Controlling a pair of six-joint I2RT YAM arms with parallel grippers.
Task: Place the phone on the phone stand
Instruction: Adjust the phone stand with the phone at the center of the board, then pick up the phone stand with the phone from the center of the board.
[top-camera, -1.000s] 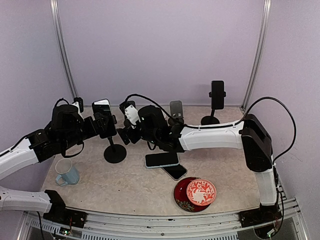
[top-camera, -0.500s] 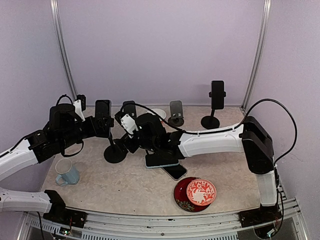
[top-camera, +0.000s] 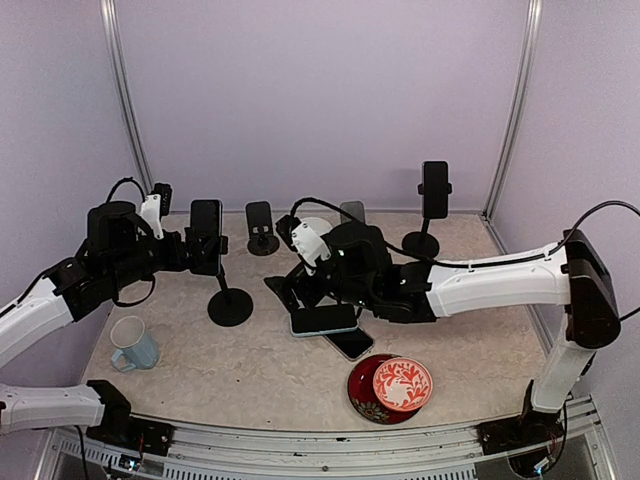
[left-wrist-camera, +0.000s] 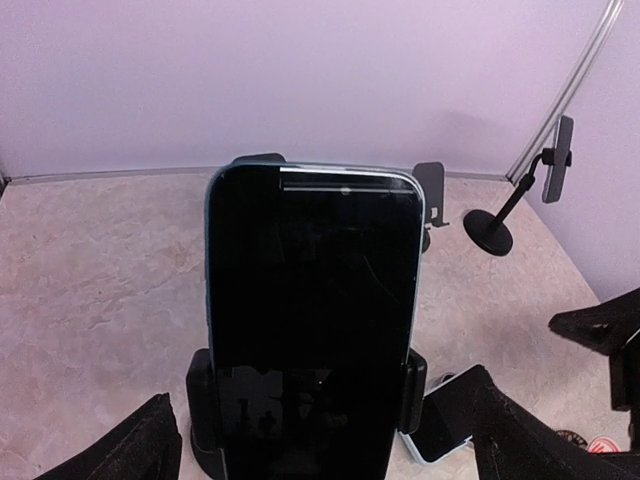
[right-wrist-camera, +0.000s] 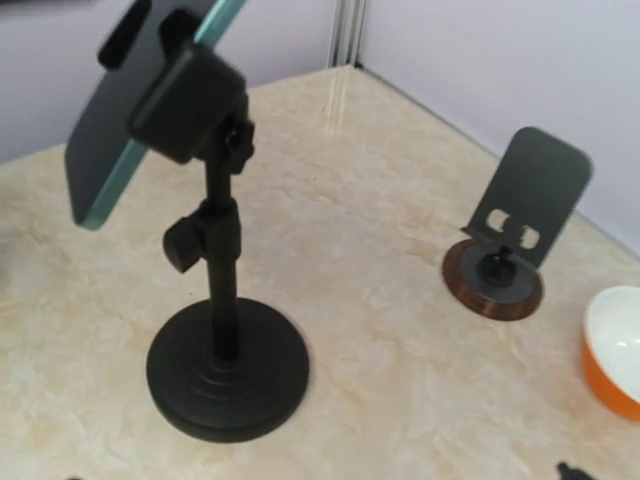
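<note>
Both jaws are gaping, holding nothing; phone (top-camera: 206, 235) is standing upright in the stand (top-camera: 230, 306), just right of the left jaws, the nearer pair.

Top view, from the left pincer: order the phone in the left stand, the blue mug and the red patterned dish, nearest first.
1. Black phone in the black round-based stand, right at the left pincer.
2. Pale blue ceramic mug, nearer the front-left edge.
3. Red-and-white patterned round dish, far off at front right.
</note>
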